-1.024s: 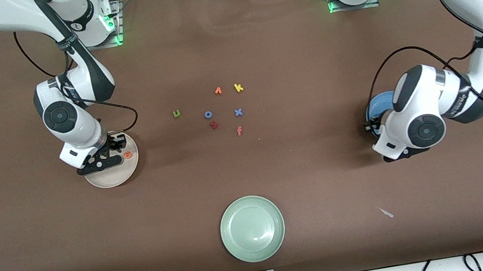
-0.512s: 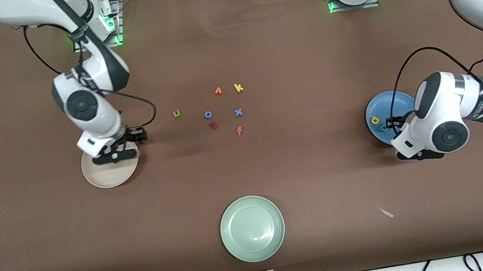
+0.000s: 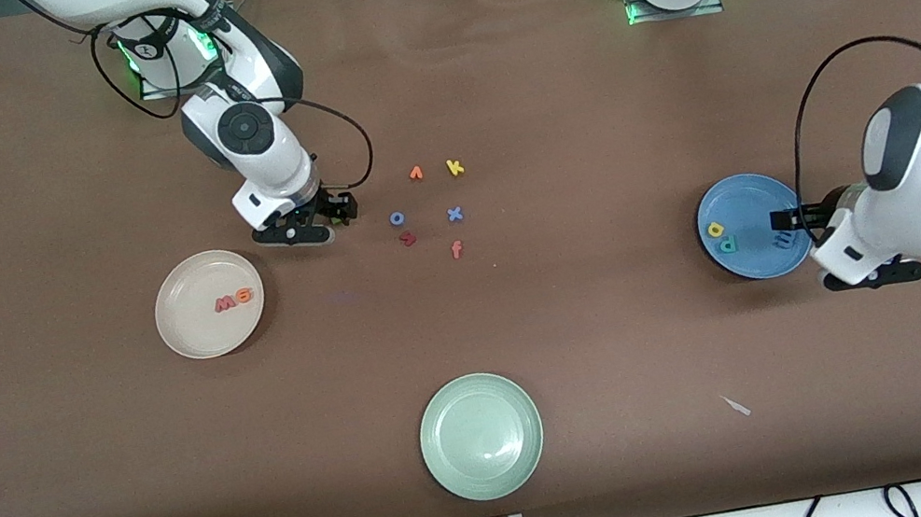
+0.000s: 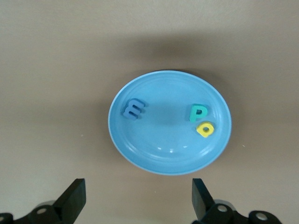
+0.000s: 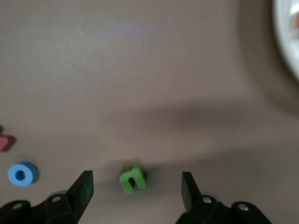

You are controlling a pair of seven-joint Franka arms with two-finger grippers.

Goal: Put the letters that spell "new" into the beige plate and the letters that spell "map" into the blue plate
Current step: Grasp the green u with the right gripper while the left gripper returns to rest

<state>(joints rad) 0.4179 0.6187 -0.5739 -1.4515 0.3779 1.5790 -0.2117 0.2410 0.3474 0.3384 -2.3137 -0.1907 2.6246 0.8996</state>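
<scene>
The beige plate [image 3: 193,329] holds the pinkish-red w [image 3: 224,303] and the orange e [image 3: 242,295]. My right gripper [image 3: 332,215] is open over the green n [image 5: 132,179], which lies flat on the table between the two fingers [image 5: 85,184] without touching them; the hand mostly hides it in the front view. In the blue plate [image 3: 749,203] lie the yellow a [image 3: 715,230], the teal p [image 3: 730,244] and the blue m [image 3: 782,240]. My left gripper [image 3: 790,219] is open and empty at that plate's rim toward the left arm's end.
Loose letters sit mid-table: an orange arrow-like one [image 3: 415,173], a yellow k [image 3: 455,167], a blue o [image 3: 398,218], a blue x [image 3: 455,214], a dark red one [image 3: 408,237] and an orange f [image 3: 456,250]. A pale green plate [image 3: 481,436] lies near the front edge.
My right gripper left the w in the beige plate and moved over the green n. My left gripper opened, left the m in the blue plate and drew back toward its end.
</scene>
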